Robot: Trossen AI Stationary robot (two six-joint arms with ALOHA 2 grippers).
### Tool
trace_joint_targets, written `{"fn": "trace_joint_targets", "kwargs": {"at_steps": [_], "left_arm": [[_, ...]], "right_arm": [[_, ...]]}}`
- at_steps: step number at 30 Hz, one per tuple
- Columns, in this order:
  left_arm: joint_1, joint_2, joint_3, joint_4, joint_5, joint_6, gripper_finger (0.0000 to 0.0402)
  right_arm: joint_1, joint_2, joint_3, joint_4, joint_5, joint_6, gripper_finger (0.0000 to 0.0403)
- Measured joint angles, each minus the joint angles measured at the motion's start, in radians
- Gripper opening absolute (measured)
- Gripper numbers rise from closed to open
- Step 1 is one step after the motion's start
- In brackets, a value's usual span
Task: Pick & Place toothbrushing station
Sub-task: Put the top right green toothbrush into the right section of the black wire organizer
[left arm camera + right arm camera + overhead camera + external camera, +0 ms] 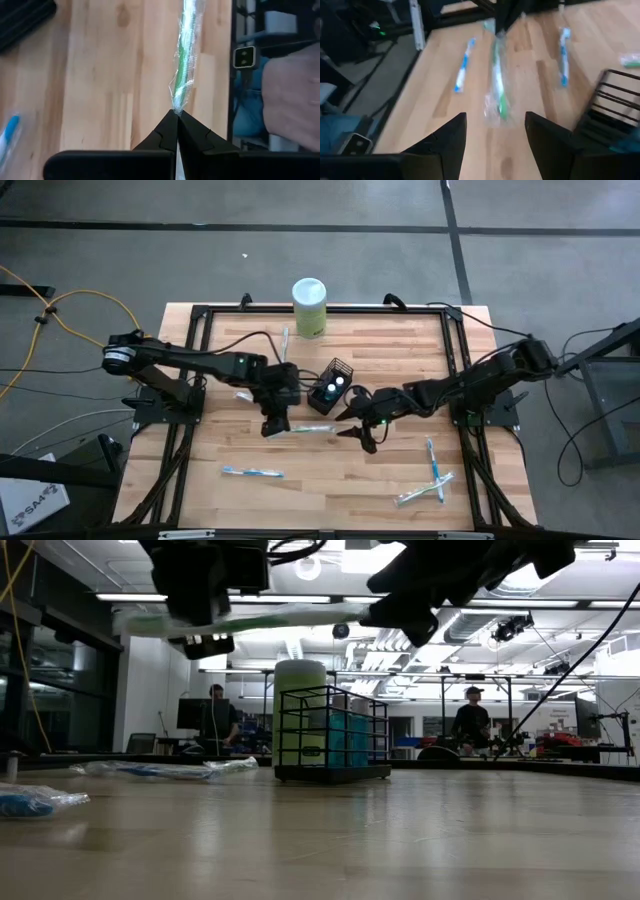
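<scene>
Left gripper: over the middle of the table (330, 470), just left of the holder; its point lies at (278, 427). The fingers (167, 132) are pinched tight together on one end of a green toothbrush (187, 55) in a clear wrapper.
Green toothbrush: held off the wood, roughly level, reaching from the left gripper toward the right one (in the low view it shows as a pale green bar (260, 620) high above the tabletop).
Right gripper: just right of the holder, at (362, 432), facing the left one. Its jaws stand well apart with nothing between them; the free end of the wrapped brush (497, 95) lies ahead of the gap, not yet inside it.
Holder: small black wire basket (337, 370), upright on the table between the two arms, toward the far side. Two teal tubes with white caps (333, 389) stand inside.
Canister: pale green with a white lid (309, 306), at the far edge of the table, behind the holder and well apart from it.
Loose toothbrushes: one blue-and-white wrapped brush near the front left (252, 472); two more crossed near the front right (432, 475); one lying close to the far rail beside the canister (284, 340).
Room beyond: two people at desks in the background (470, 720), far from the table.
</scene>
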State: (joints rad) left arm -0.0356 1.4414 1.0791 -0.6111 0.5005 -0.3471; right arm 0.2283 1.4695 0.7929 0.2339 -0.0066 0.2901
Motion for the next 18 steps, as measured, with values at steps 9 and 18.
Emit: {"fn": "trace_joint_targets", "kwargs": {"at_steps": [9,18], "left_arm": [[0.013,0.051,0.046,-0.015,0.051,0.041,0.0001],[0.013,0.05,0.046,0.045,0.018,0.044,0.0001]], "right_arm": [[-0.01,0.073,0.0,0.108,-0.053,-0.006,0.0193],[-0.015,0.077,-0.002,0.152,-0.072,-0.007,0.0193]]}}
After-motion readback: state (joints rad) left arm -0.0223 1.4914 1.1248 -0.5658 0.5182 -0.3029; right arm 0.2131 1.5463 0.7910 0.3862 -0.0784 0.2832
